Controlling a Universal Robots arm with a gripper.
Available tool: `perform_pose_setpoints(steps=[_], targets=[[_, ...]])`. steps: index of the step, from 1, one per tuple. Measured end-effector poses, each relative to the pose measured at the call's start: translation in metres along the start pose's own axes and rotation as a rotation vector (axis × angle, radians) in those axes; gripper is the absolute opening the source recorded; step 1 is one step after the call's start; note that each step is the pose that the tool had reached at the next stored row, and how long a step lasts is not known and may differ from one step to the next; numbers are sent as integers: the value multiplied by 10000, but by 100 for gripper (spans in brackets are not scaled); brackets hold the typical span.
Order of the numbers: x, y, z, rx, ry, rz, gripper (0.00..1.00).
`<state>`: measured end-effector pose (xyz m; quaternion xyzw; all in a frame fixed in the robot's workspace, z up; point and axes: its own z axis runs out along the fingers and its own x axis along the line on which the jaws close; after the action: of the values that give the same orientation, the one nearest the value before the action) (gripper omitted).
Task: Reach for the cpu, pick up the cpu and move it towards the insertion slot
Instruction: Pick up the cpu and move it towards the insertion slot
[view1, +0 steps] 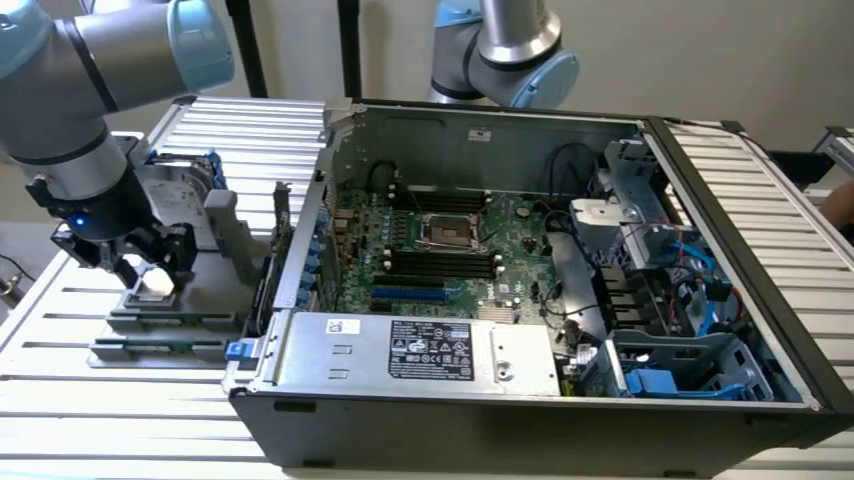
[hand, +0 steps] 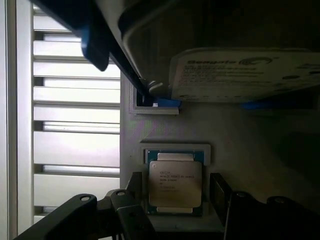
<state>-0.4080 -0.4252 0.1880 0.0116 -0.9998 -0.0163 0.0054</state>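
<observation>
An open computer case (view1: 534, 420) takes up most of the slatted table (view1: 80, 410), and a green board (view1: 521, 225) lies flat inside it. In the middle of that board sits the insertion slot (view1: 450, 232), a shiny square frame with a dark centre. Long black memory slots (view1: 434, 265) run on either side of it, and a boxy silver power supply (view1: 414, 350) lies along the near wall. Cables and drive cages crowd the case toward the exterior view's right, and a second arm (view1: 505, 50) hangs behind it. The case's upright side wall stands between the slot and a grey fixture (view1: 160, 325), which sits outside on the exterior view's left, well apart from the slot.

The cpu (view1: 156, 285) lies flat in a square pocket of that fixture. The claw (view1: 147, 268) is down right over it and spread wide. One dark finger (hand: 135, 197) stands on each side of the pocket, just beside its rim, with nothing clamped between them.

From the wrist camera the cpu (hand: 175, 180) reads clearly: a silvery lid with lines of dark print and a thin green border, squarely between the tips of the claw (hand: 176, 194). Near it in the same fixture is a hard drive (hand: 240, 75) with a pale label, sitting on blue rails (hand: 165, 103). From across the room you get the bigger picture: the case, the socket and how far the chip is from it
</observation>
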Motion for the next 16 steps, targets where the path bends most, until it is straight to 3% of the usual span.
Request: perform_pose_setpoints(steps=[16], targets=[[-2, 18, 17, 2, 3, 0, 65]])
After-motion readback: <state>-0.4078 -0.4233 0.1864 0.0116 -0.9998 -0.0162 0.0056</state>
